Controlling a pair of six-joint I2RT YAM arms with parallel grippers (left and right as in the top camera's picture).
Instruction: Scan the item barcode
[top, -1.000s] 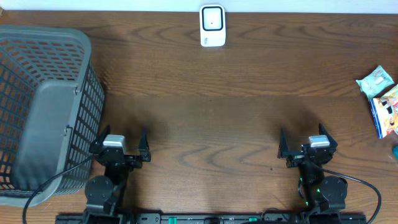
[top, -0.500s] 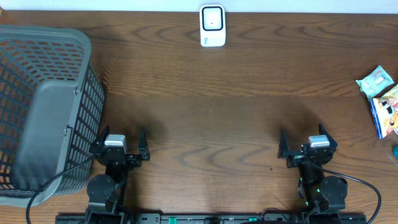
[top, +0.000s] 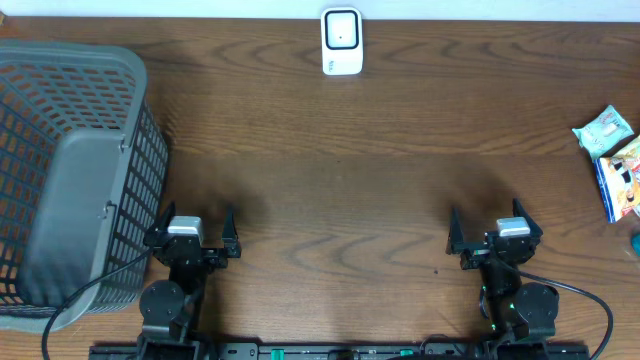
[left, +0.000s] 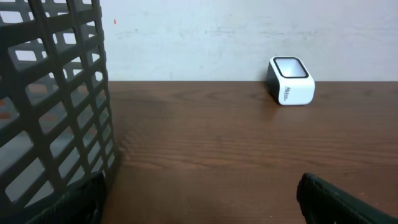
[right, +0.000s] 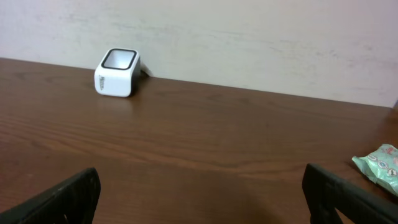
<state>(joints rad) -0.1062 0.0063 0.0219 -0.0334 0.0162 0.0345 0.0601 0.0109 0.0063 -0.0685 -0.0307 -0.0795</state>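
Overhead: dark wood tabletop (top: 330, 180). Items at the right edge of the frame: a pale green packet (top: 605, 131) lying tilted, and just below it a blue, white and yellow packet (top: 625, 178), partly cut off by the frame. No barcode legible on either. Nothing touches them. White scanner (top: 341, 41) with a dark window at top centre, well apart from the packets. Grey mesh basket (top: 100, 60) fills the left side. Left gripper (top: 198, 216) at lower left beside the basket, jaws wide, empty. Right gripper (top: 487, 216) at lower right, jaws wide, empty. In the right wrist view, the green packet's corner shows at the right edge.
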